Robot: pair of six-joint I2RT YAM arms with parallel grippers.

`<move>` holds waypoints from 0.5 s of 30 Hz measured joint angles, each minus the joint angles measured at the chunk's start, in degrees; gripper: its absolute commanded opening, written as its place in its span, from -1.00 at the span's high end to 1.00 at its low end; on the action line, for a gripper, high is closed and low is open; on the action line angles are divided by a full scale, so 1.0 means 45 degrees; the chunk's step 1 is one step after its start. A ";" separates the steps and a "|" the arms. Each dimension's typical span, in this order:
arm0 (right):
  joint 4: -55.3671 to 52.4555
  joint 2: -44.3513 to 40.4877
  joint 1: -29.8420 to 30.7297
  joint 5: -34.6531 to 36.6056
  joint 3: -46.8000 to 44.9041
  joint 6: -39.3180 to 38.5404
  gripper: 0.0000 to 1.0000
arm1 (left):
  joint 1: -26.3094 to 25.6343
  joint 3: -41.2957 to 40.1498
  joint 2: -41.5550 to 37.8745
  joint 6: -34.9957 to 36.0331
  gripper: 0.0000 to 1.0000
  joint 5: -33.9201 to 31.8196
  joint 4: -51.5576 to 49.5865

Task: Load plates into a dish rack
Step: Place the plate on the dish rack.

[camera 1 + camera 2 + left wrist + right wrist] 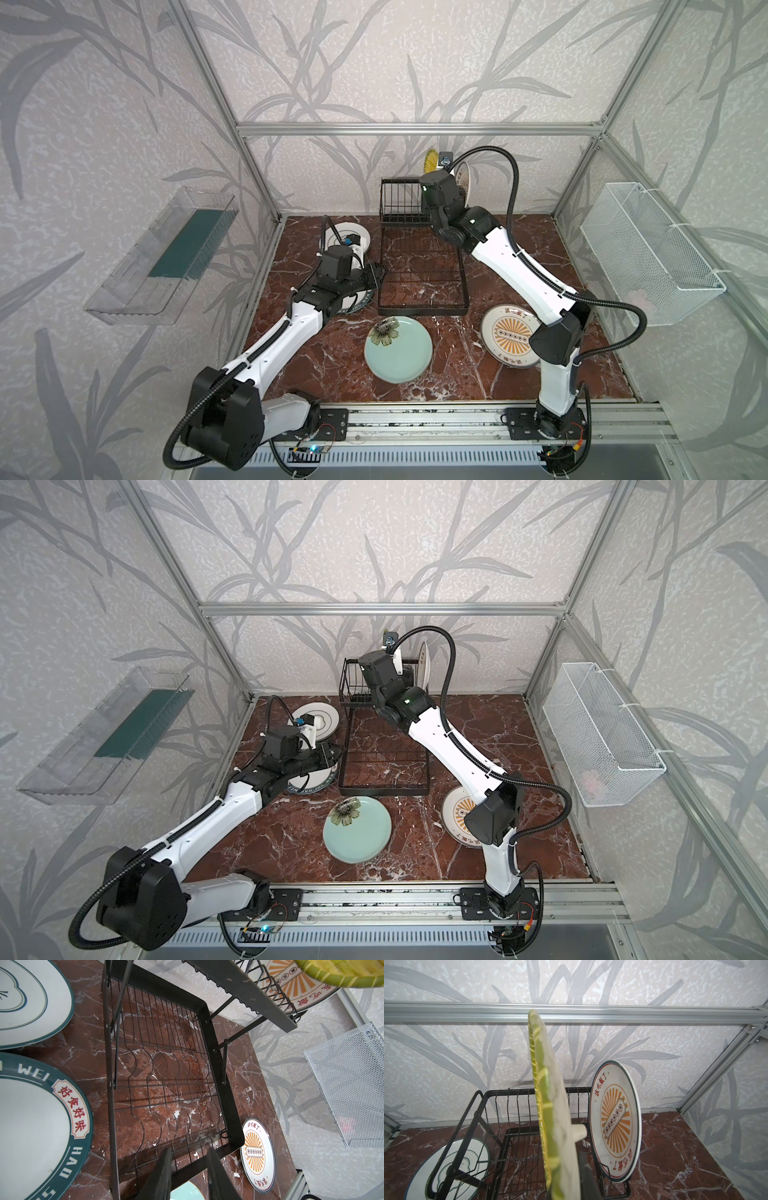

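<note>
1. Pinching round yellow striped plate (430, 163) on edge with right gripper (576, 1138), above black wire dish rack (415, 311) slots, upper centre in a top view.
2. Holding left gripper (188, 1153) part-spread, empty, over grid base.

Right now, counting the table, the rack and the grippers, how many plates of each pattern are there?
Orange sunburst plates: 2
Yellow striped plate: 1
Mint flower plate: 1
Lettered-rim plate: 1
Ringed-emblem plate: 1
Total: 6
</note>
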 measured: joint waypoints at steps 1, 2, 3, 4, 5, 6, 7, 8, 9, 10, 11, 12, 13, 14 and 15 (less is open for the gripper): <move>-0.0117 0.0083 0.0000 0.0126 0.0151 0.0000 1.00 | -0.0005 -0.0015 0.0000 0.0000 0.42 0.0000 0.0029; -0.0272 0.0199 0.0000 0.0296 0.0359 0.0005 1.00 | 0.0000 -0.0049 0.0000 0.0000 0.42 0.0000 0.0073; -0.0379 0.0301 0.0000 0.0427 0.0554 0.0010 1.00 | -0.0005 -0.0073 0.0000 0.0000 0.42 0.0000 0.0078; -0.0476 0.0442 0.0000 0.0573 0.0797 0.0010 1.00 | -0.0005 -0.0126 0.0000 0.0000 0.42 0.0000 0.0097; -0.0593 0.0622 -0.0005 0.0724 0.1088 0.0010 1.00 | 0.0000 -0.0165 0.0000 0.0000 0.43 -0.0005 0.0092; -0.0724 0.0797 -0.0005 0.0860 0.1399 0.0010 1.00 | 0.0000 -0.0209 0.0000 0.0000 0.42 -0.0005 0.0107; -0.0899 0.1001 -0.0005 0.0971 0.1749 0.0005 1.00 | 0.0000 -0.0233 0.0000 0.0005 0.42 -0.0005 0.0092; -0.1117 0.1229 -0.0010 0.1088 0.2147 0.0010 1.00 | 0.0000 -0.0248 0.0000 0.0005 0.42 -0.0005 0.0092; -0.1302 0.1457 -0.0015 0.1190 0.2531 0.0010 1.00 | 0.0000 -0.0262 0.0000 0.0005 0.42 -0.0010 0.0097; -0.1457 0.1705 -0.0019 0.1287 0.2924 0.0019 1.00 | 0.0000 -0.0272 0.0000 0.0010 0.43 -0.0010 0.0097; -0.1666 0.1948 -0.0029 0.1355 0.3317 0.0034 1.00 | 0.0000 -0.0282 0.0000 0.0010 0.42 -0.0010 0.0097; -0.1855 0.2152 -0.0049 0.1409 0.3609 0.0063 1.00 | 0.0000 -0.0287 0.0000 0.0010 0.42 -0.0010 0.0097; -0.2059 0.2336 -0.0087 0.1457 0.3861 0.0092 1.00 | 0.0000 -0.0287 0.0000 0.0015 0.43 -0.0010 0.0097; -0.2239 0.2501 -0.0102 0.1501 0.4075 0.0121 1.00 | 0.0000 -0.0287 0.0000 0.0015 0.42 -0.0010 0.0107; -0.2385 0.2628 -0.0121 0.1520 0.4216 0.0155 1.00 | 0.0000 -0.0287 0.0010 0.0015 0.42 -0.0010 0.0107</move>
